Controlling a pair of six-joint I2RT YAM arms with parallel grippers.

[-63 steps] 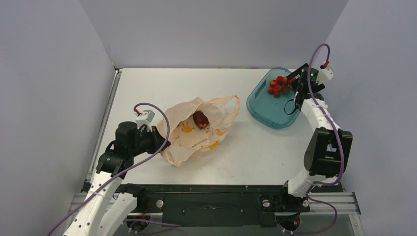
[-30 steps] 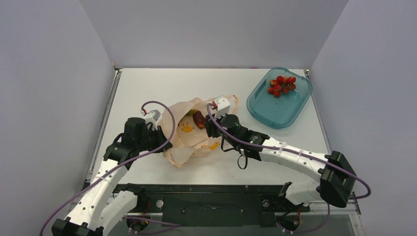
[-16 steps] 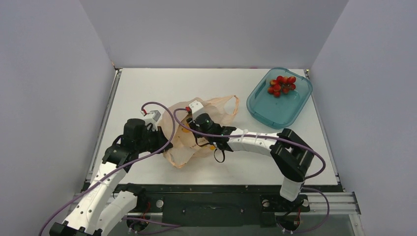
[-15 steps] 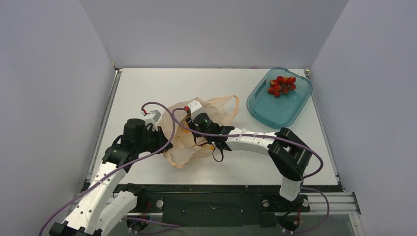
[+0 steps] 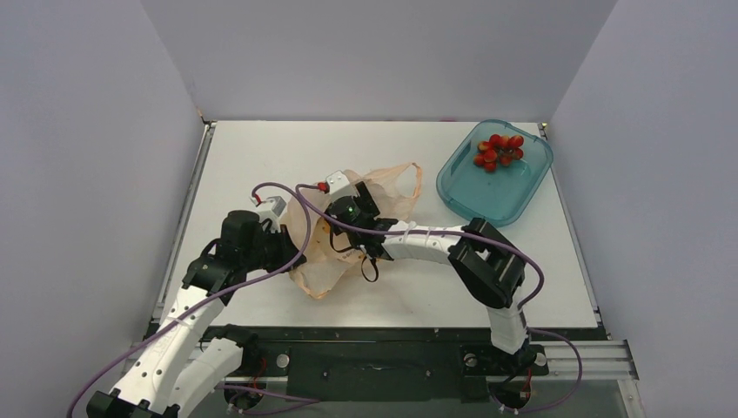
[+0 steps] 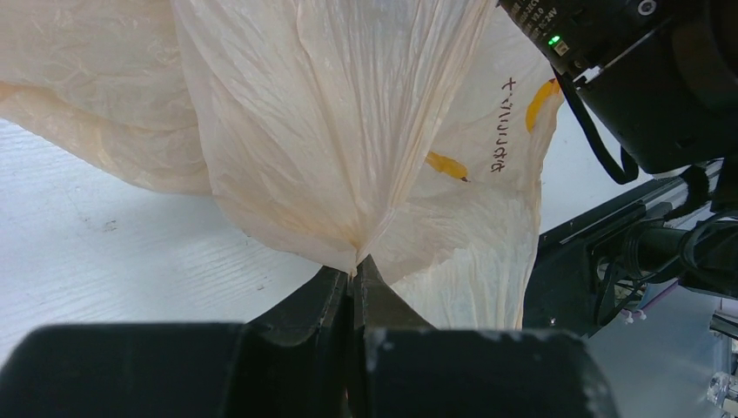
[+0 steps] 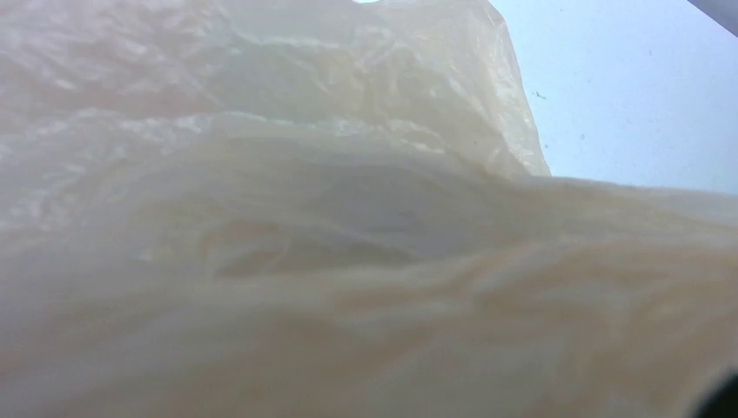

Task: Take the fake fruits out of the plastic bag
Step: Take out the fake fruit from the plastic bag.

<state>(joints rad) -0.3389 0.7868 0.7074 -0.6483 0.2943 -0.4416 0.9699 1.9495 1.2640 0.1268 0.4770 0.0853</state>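
Nearest us, the left hand is clamped tight on a pleat of the plastic bag. The film is gathered right into its closed tips at the bag's near-left side, low over the bench. Just beyond, the right hand is down at the bag's mouth, and its own camera shows mostly pale crinkled film, with some white table top. It is wide open, not closed on anything. No fruit shows inside the bag from any view, since film and arm cover the middle. Far right, the red berry cluster sits in the teal tub, well apart from the bag.

My read is that this is the reach for the next fruit. To do it well, the left hand wants to anchor firmly and draw the film taut so the mouth gapes. The right should go in with its tips clear of the film and close on hard plastic fruit, not a fold. Then it lifts straight out, so the bag doesn't come along.
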